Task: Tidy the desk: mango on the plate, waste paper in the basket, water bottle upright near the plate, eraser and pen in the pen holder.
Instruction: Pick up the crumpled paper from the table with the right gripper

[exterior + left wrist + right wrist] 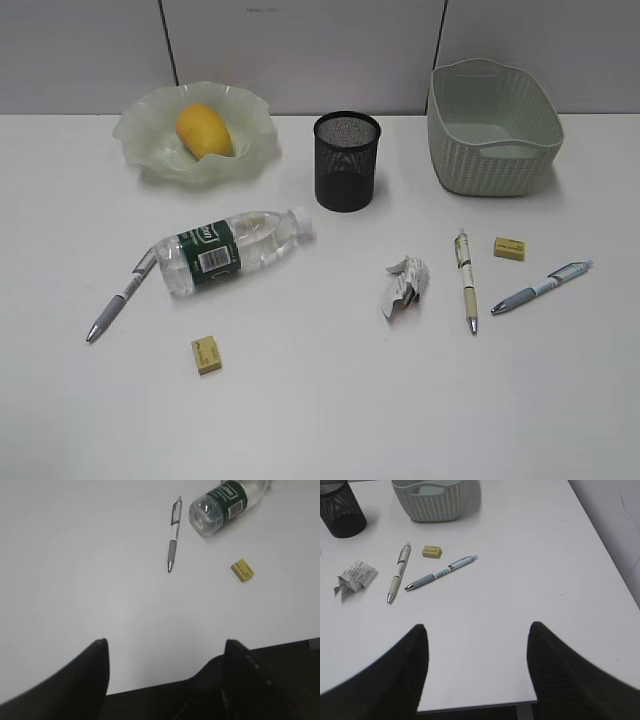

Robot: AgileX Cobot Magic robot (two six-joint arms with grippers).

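Left gripper [165, 652]: jaws apart, empty, hovering over bare desk [75, 580] near its front edge. Ahead of jaws, well apart: grey-white pen [173, 535], yellow eraser [243, 570], base of water bottle [220, 507] lying on its side.

Right gripper [477, 635]: jaws apart, empty, above front edge of desk toward right corner. Ahead of jaws, well apart: blue-grey pen [440, 573], cream pen [398, 573], second yellow eraser [432, 551] between their far ends, waste paper [354, 577] further left.

Toward back edge of desk: basket [492, 128] at right, upright; pen holder [347, 160] at middle, upright; plate [195, 132] at left, with mango [203, 130] inside.

Water bottle on its side, left of centre, cap toward pen holder, grey-white pen close beside its base.
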